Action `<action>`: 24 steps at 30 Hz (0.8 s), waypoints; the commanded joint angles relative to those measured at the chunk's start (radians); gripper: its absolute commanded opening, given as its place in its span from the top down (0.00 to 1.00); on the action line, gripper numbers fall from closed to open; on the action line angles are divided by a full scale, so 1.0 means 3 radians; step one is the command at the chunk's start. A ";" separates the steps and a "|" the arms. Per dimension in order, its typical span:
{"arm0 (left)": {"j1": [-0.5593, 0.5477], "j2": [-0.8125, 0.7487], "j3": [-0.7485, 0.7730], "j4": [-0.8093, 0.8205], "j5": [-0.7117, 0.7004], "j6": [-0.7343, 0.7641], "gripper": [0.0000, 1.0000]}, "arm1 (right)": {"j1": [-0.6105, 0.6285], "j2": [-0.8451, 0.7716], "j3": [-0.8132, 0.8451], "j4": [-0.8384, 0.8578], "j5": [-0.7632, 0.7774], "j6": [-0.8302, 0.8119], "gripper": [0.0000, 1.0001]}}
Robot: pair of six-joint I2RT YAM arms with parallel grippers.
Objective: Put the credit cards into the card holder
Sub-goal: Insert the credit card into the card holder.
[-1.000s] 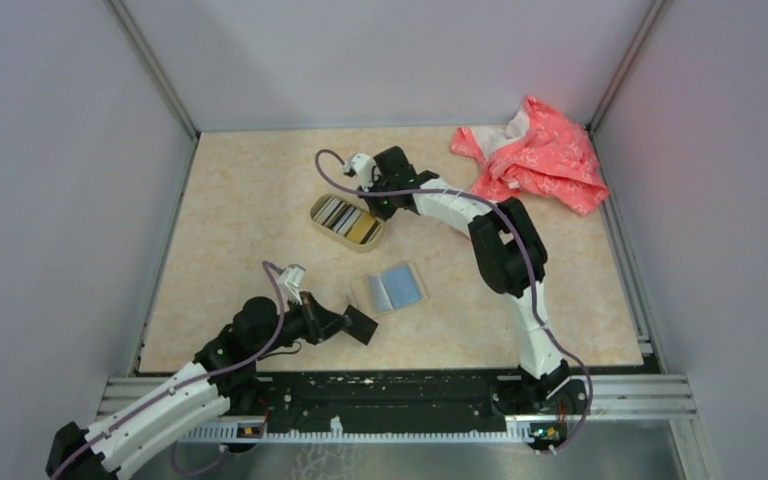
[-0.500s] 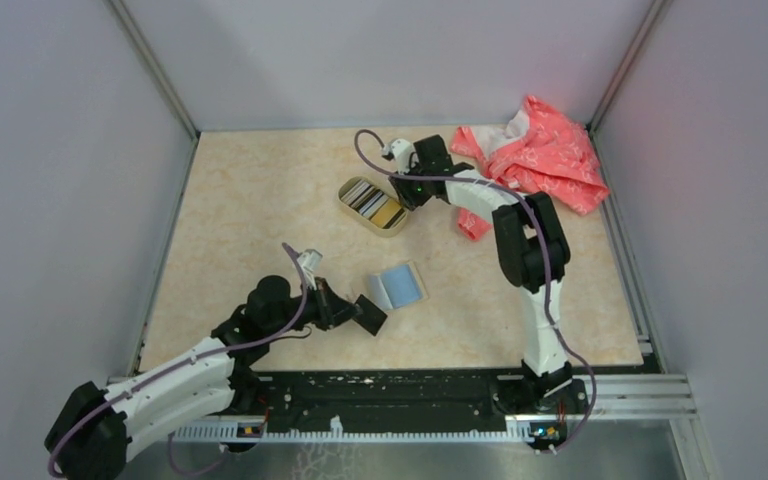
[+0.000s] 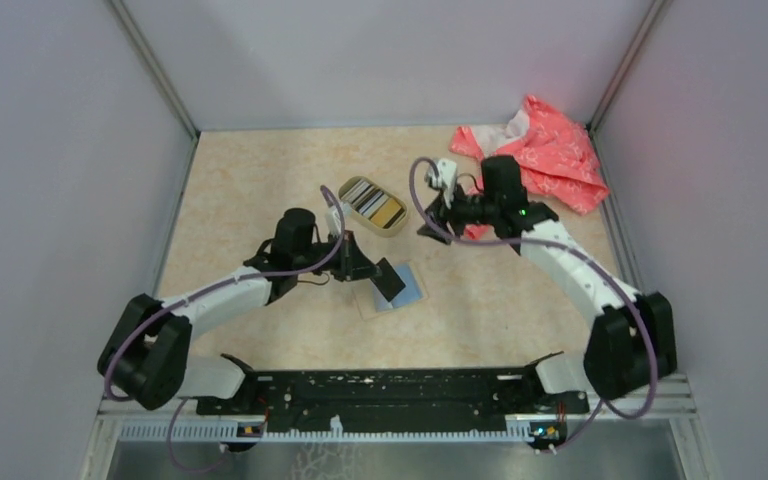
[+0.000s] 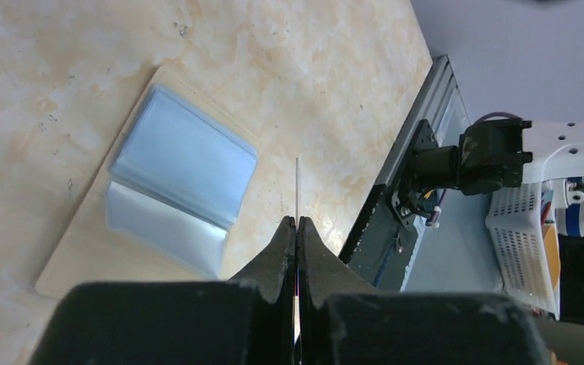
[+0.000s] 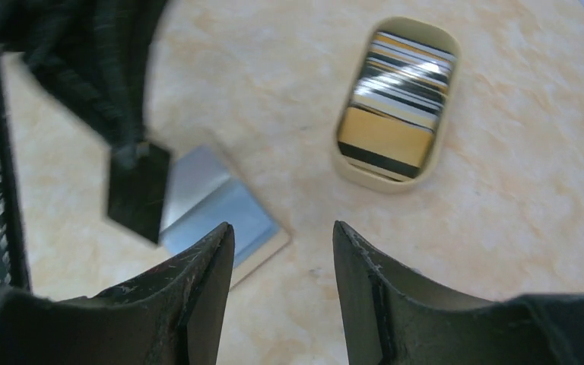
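Here outstretched left tool (image 4: pixel 296 222) pinches card (image 3: pixel 390 281) above card holder (image 4: pixel 182 179); right tool (image 5: pixel 283 232) gapes.

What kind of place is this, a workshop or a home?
Probably a robot test booth, not a home: plain grey walls box in a table, and two robot arms are bolted to a metal rail at its edge.

One card holder (image 3: pixel 412 290), one dish (image 5: pixel 388 185), several cards (image 3: pixel 373 204), one cloth (image 3: pixel 550 160).
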 commanded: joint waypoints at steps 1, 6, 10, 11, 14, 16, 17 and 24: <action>0.0066 0.0476 0.0337 -0.0346 0.0344 0.0434 1.00 | 0.0026 -0.0608 -0.0808 0.0109 -0.1182 -0.0799 0.48; 0.0223 0.1002 0.0436 -0.0197 0.0675 0.0458 1.00 | 0.0105 -0.0933 -0.1582 0.0317 -0.1197 -0.1914 0.27; 0.0271 0.1158 0.0457 -0.0194 0.0799 0.0499 1.00 | 0.0335 -0.0683 -0.1486 0.0145 -0.0751 -0.2074 0.36; 0.0286 0.1163 0.0439 -0.0194 0.0813 0.0512 1.00 | 0.0397 -0.0602 -0.1421 0.0142 -0.0623 -0.2031 0.39; 0.0338 0.1126 0.0338 -0.0170 0.0856 0.0525 1.00 | 0.0536 -0.0388 -0.1359 0.0156 -0.0322 -0.1962 0.45; 0.0390 0.1091 0.0253 -0.0126 0.0884 0.0518 1.00 | 0.0589 -0.0270 -0.1374 0.0217 -0.0150 -0.1937 0.48; 0.0416 0.1085 0.0221 -0.0108 0.0890 0.0510 1.00 | 0.0620 -0.0227 -0.1384 0.0263 -0.0064 -0.1911 0.48; 0.0453 0.1121 -0.0003 0.0302 0.0943 0.0252 1.00 | 0.0799 0.0010 -0.1358 0.0427 0.0473 -0.1786 0.49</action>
